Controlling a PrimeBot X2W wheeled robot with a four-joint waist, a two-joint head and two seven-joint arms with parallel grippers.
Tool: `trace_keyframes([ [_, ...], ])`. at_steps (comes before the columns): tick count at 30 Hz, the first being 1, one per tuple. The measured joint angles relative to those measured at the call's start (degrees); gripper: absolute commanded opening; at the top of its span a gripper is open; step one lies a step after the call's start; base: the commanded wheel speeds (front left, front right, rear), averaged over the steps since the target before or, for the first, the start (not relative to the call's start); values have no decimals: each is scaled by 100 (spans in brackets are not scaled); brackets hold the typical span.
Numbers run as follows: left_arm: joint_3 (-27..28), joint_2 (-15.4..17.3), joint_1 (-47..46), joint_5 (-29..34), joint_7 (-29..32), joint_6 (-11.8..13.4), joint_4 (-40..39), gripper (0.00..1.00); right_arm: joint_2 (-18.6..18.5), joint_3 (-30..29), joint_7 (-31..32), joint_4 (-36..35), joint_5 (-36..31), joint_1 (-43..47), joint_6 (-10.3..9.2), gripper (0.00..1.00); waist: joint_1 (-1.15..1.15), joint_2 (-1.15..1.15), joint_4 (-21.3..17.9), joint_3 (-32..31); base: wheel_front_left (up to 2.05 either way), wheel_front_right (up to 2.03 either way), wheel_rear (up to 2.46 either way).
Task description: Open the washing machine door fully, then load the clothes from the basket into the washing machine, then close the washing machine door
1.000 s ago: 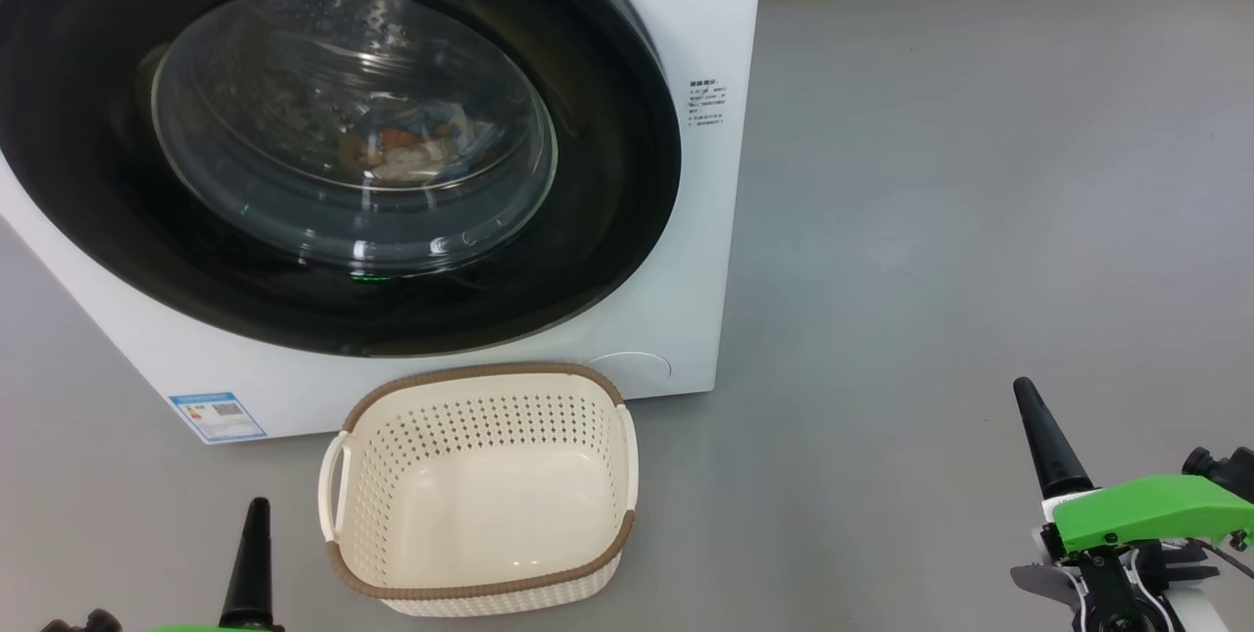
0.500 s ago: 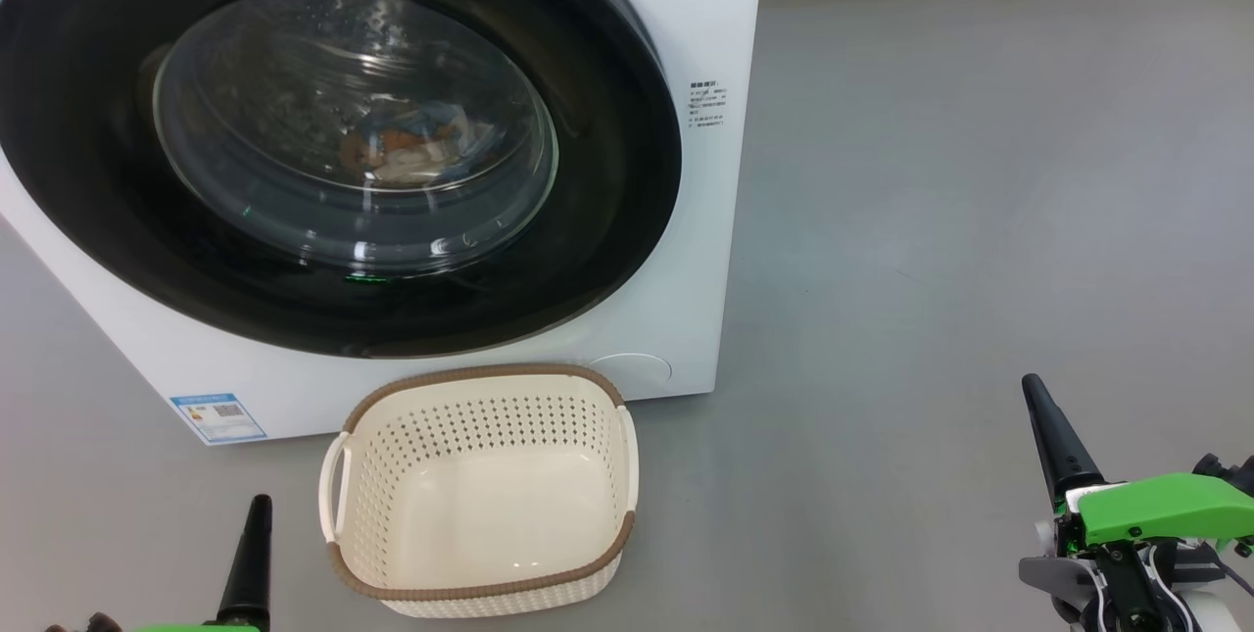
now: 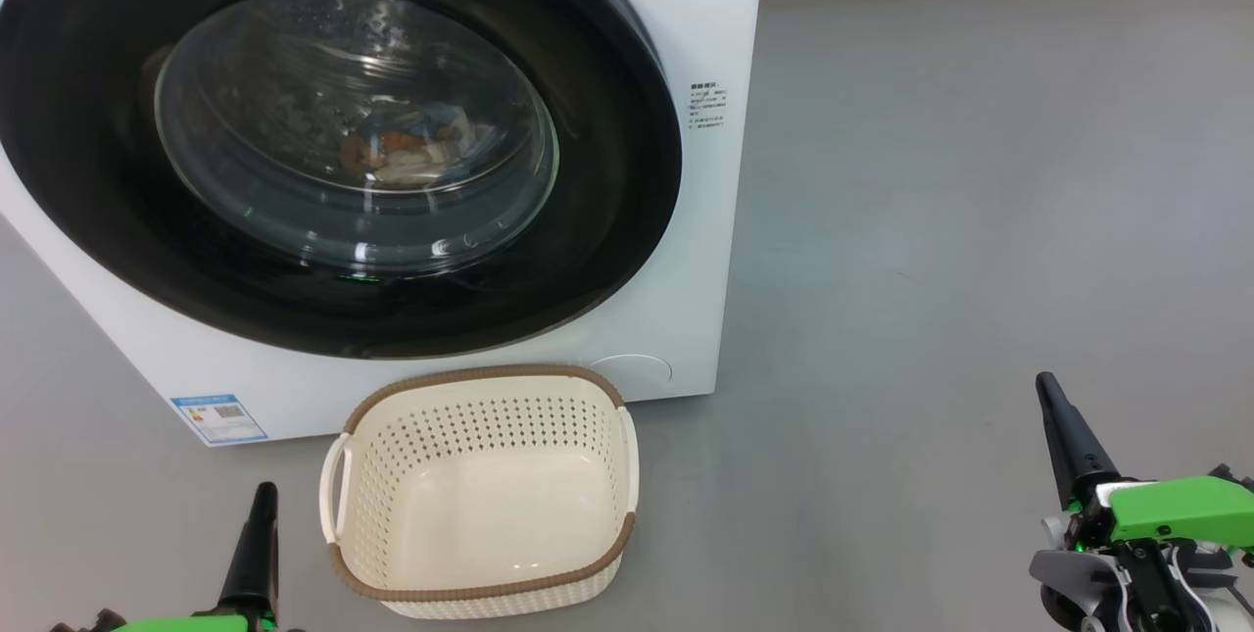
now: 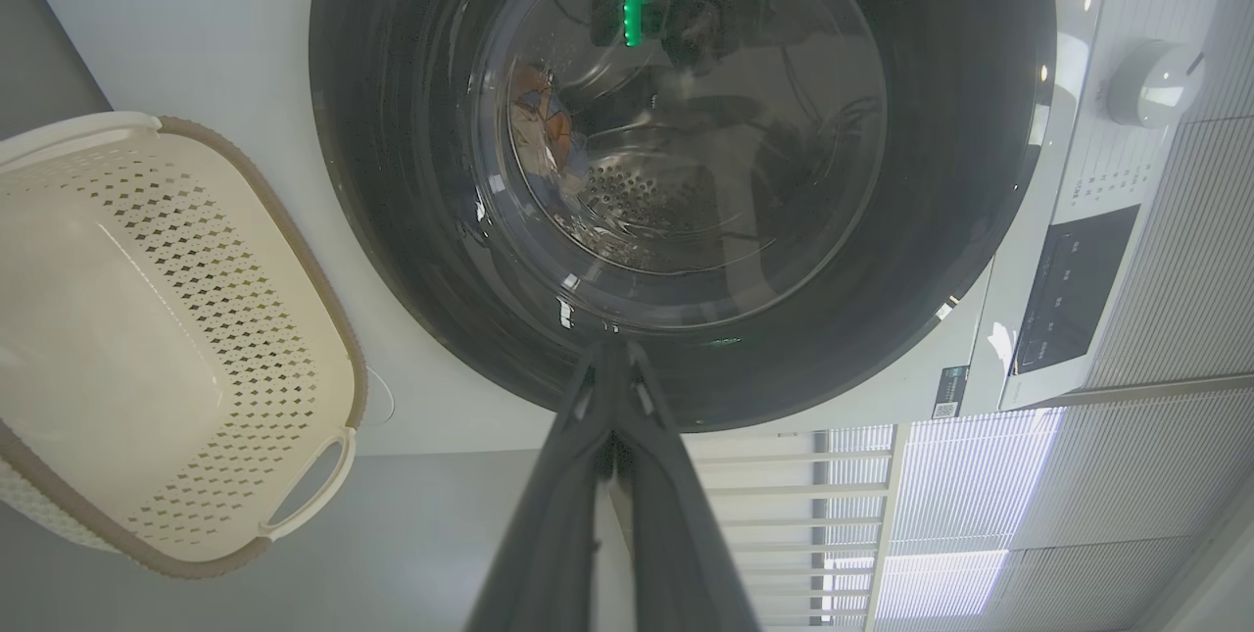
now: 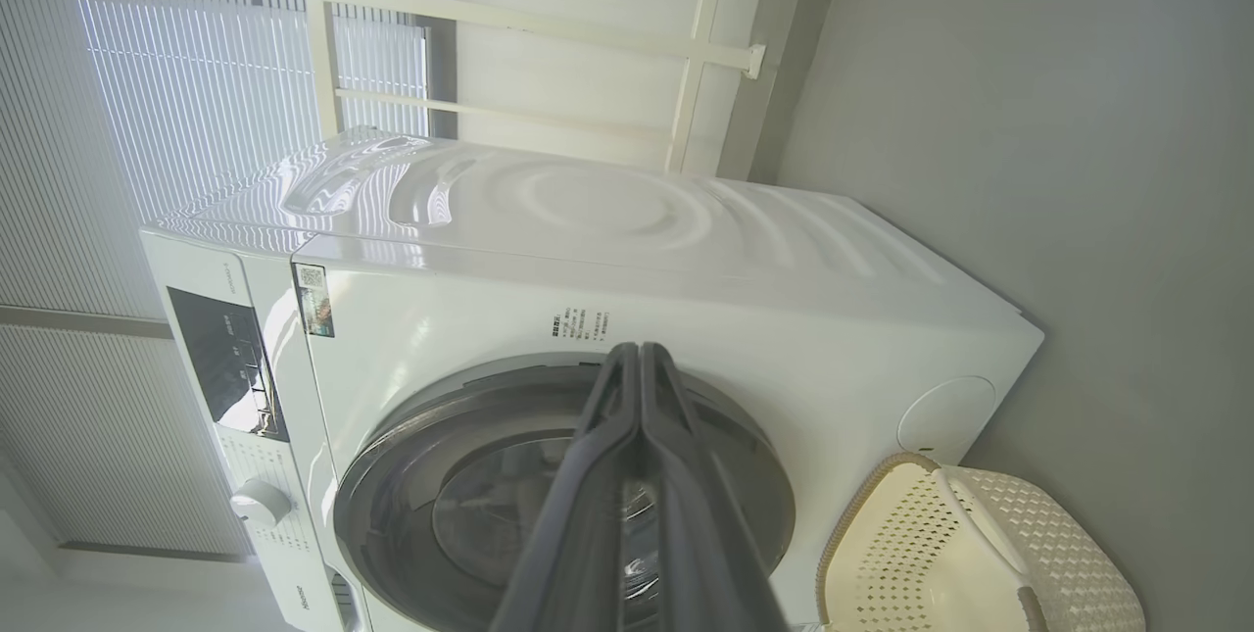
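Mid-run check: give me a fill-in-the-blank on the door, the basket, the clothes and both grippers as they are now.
1. The washing machine door is ____.
2. The basket is ____.
3. The clothes lie ____ the washing machine.
4. The left gripper and the right gripper are both ____.

Missing words: closed; empty; inside; shut.

Closed black-rimmed door (image 3: 627, 171) on white washing machine (image 3: 715, 24), clothes (image 3: 407, 147) inside, cream basket (image 3: 480, 370) empty

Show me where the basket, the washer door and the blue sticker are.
basket (image 3: 480, 370), head view, brown back rim.
washer door (image 3: 353, 132), head view, glass centre.
blue sticker (image 3: 217, 417), head view, its middle.
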Motion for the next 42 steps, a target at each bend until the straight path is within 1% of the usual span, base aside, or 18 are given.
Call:
trace_keyframes([
  [11, 57, -27, -9, -487, 152, 0, -27, 0, 58, -177, 177, -52, 555, 9, -1, 0, 0, 0, 2, -9, 0, 0, 0],
  [42, 62, -34, -18, -490, 152, 0, -27, 0, 108, -204, 198, -59, 567, 107, -9, 0, 0, 0, 2, -9, 0, 0, 0],
])
